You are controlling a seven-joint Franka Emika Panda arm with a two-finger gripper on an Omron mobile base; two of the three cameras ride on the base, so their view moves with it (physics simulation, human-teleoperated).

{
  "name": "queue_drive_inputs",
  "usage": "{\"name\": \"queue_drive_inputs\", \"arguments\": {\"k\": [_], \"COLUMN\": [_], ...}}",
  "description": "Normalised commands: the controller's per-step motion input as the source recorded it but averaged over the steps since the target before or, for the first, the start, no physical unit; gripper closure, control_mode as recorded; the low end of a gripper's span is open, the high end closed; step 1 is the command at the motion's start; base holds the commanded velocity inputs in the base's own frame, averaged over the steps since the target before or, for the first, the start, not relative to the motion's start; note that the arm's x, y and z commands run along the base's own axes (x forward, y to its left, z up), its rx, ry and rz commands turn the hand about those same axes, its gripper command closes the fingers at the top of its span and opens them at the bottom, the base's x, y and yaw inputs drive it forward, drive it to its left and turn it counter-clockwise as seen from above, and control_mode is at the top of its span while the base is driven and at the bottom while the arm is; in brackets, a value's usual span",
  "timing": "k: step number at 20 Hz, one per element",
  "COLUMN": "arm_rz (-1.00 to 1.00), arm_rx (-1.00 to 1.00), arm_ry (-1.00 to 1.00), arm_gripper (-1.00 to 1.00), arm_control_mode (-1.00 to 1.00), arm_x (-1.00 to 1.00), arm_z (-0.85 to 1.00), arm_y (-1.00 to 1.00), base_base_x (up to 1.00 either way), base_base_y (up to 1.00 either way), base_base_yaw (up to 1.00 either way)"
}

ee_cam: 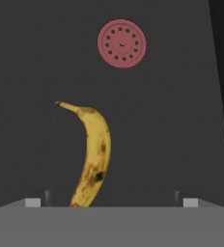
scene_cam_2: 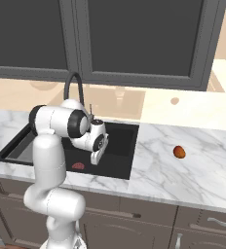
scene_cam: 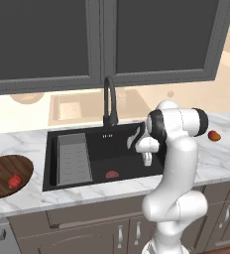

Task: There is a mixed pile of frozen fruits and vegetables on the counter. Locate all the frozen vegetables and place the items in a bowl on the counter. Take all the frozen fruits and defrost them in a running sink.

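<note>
fingers [ee_cam: 111, 200] spread apart, empty | banana [ee_cam: 91, 157] lay between them on sink [ee_cam: 36, 72] floor | risk: lifting could snag banana

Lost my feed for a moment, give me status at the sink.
Gripper open over the sink. Banana lying on basin floor, free. Orange-red fruit on counter. Nothing in the way.

I count 1 banana [ee_cam: 92, 154], 1 round fruit [scene_cam: 214, 136], 1 red chunk [scene_cam: 15, 181], 1 bowl [scene_cam: 0, 168], 1 sink [scene_cam: 132, 163], 1 faucet [scene_cam: 109, 101], 1 drain [ee_cam: 121, 43].
</note>
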Motion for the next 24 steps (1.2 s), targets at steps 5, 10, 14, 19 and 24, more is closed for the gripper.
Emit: {"name": "queue_drive_inputs", "arguments": {"k": [5,10,14,19,24], "arm_rz": [-0.06,-0.05,-0.02,-0.02,-0.03], "arm_rx": [0.0,-0.03,-0.05,-0.06,-0.04], "arm_ry": [0.0,0.0,0.0,0.0,0.0], "arm_gripper": [-1.0,-1.0,-1.0,-1.0,-1.0], "arm_control_mode": [-1.0,-1.0,-1.0,-1.0,-1.0], "arm_x": [0.0,-0.03,-0.06,-0.09,-0.04], "arm_z": [0.79,0.8,0.76,0.66,0.22], "arm_y": [0.0,0.0,0.0,-0.01,-0.05], "base_base_x": [0.0,0.0,0.0,0.0,0.0], "base_base_y": [0.0,0.0,0.0,0.0,0.0], "base_base_yaw": [0.0,0.0,0.0,0.0,0.0]}}
